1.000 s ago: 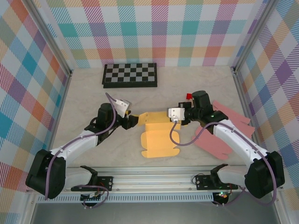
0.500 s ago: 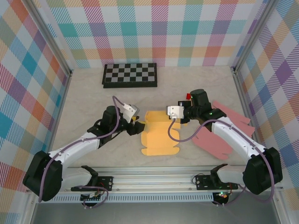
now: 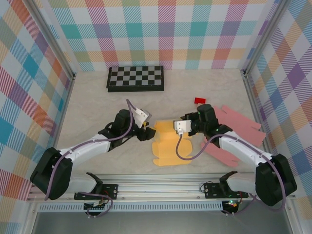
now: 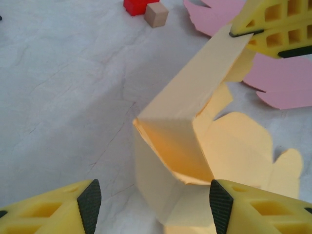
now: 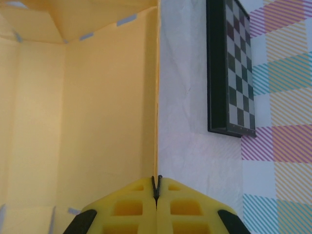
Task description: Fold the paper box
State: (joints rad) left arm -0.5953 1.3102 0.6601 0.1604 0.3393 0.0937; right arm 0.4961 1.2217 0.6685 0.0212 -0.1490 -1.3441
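Marbled tabletop (image 3: 92, 105), our right gripper (image 5: 157, 189) pinched shut on the paper box (image 3: 170, 146) wall, our left gripper (image 4: 155, 202) half open astride its corner, empty.

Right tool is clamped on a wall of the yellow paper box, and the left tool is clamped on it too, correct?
Not quite. The right tool is clamped on a wall of the yellow paper box, but the left tool is open, its jaws standing apart and not closed on the box. The left wrist view shows this.

Paper box (image 3: 168, 146) mid-table between left claw (image 3: 147, 132) and right claw (image 3: 185, 130), chessboard (image 3: 136, 78) behind it, paper sheet (image 3: 236, 131) to its right
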